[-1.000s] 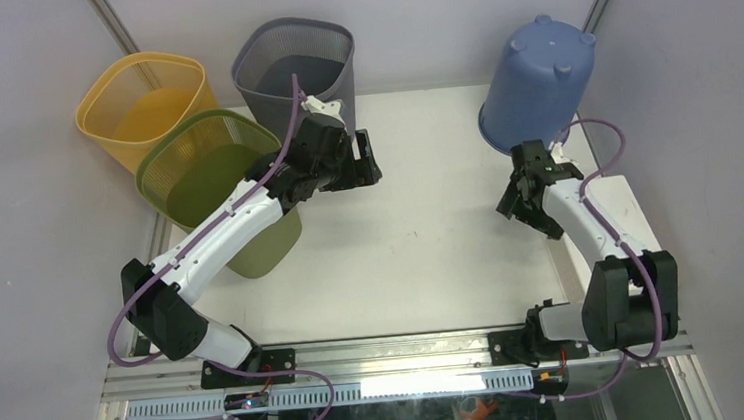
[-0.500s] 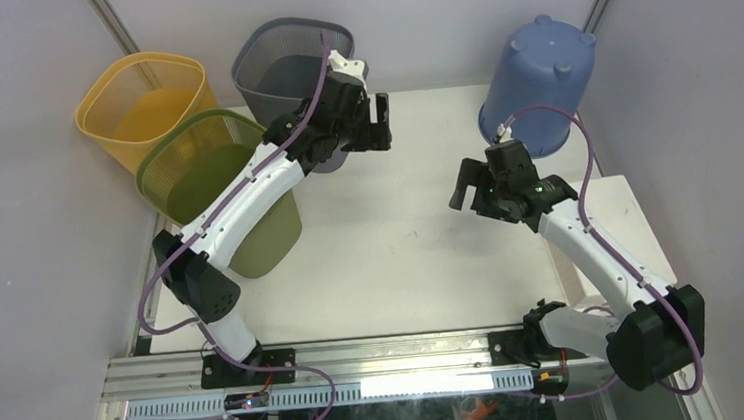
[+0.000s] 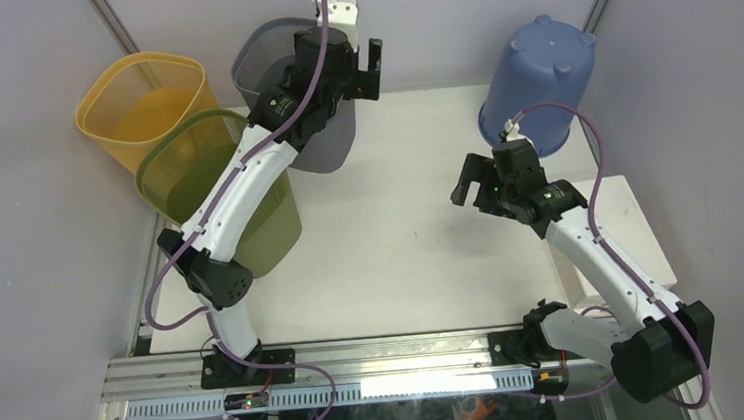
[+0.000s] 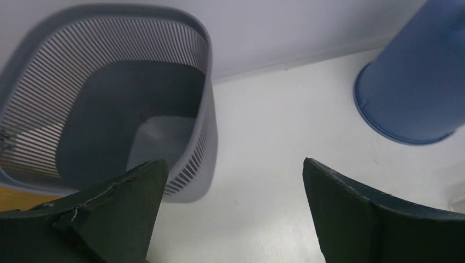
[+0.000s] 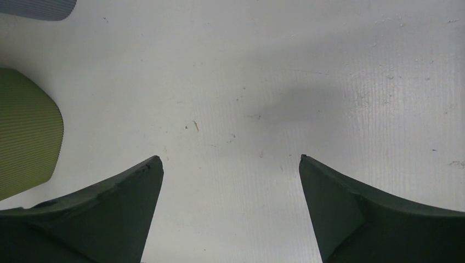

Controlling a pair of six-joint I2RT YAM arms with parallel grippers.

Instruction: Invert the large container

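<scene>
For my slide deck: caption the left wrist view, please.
Open left end effector facing a grey slatted plastic basket, upside-down blue plastic bucket at right.

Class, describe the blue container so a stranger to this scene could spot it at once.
On the white table, look to the far right corner, opposite the three slatted baskets at far left. The blue container stands there: the only solid-walled one, and the only one mouth down, knobbed base up.
</scene>
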